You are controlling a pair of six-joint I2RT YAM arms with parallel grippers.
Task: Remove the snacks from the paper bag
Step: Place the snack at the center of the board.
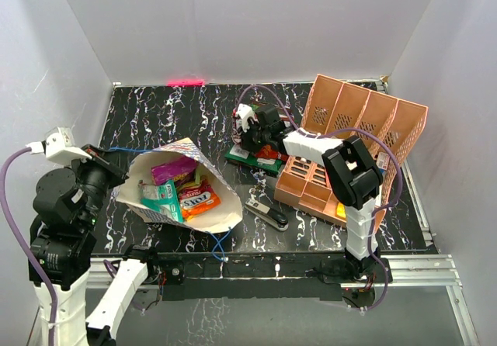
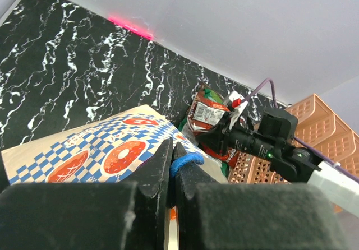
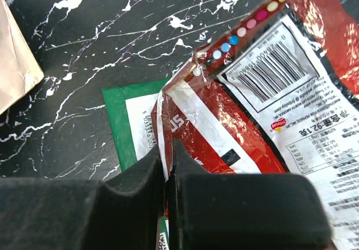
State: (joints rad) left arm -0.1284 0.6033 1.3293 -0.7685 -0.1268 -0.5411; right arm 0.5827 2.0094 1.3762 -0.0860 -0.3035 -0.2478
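Note:
The paper bag [image 1: 219,216] lies on its side at the left, mouth open upward. Inside it lie a purple packet [image 1: 172,169], a teal-green packet [image 1: 161,196] and an orange packet [image 1: 199,201]. My left gripper [image 1: 111,172] is shut on the bag's blue string handle [image 2: 188,160] at the bag's left rim; the bag's patterned side [image 2: 95,149] shows in the left wrist view. My right gripper [image 1: 250,138] is low over the table behind the bag, shut on the edge of a red snack packet [image 3: 247,132]. That packet lies partly on a green packet [image 3: 119,121]. Both show in the top view, red [image 1: 269,153] and green [image 1: 247,158].
A salmon-pink organiser [image 1: 353,129] stands at the right, also in the left wrist view [image 2: 322,124]. A black stapler [image 1: 268,215] lies in front of it. White walls close the table at back and sides. A corner of the bag [image 3: 14,65] shows left of the right gripper.

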